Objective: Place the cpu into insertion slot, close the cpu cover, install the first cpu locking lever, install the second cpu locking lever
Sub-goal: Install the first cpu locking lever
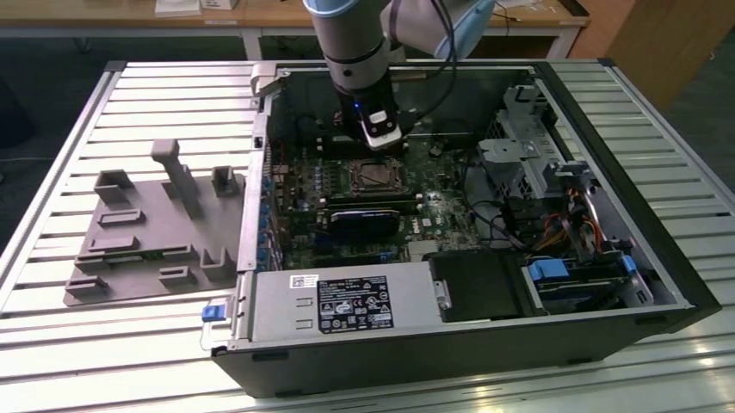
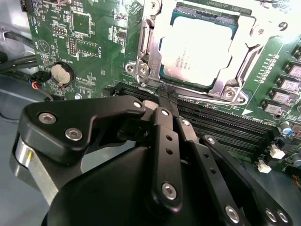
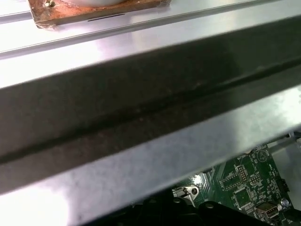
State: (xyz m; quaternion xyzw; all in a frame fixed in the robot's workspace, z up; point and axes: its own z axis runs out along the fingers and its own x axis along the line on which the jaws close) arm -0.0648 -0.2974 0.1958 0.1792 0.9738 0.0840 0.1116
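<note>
A table (image 1: 81,344) of pale metal slats ran under everything in the exterior view, its ribs lying crosswise and catching the light. Two things rested directly on it. An open computer case (image 1: 643,284) stood toward the exterior view's right, its side panel off. Just beside the case, on the exterior view's left, lay a flat grey fixture plate (image 1: 132,258) with raised blocks and one upright post, well inside the table's edge.
</note>
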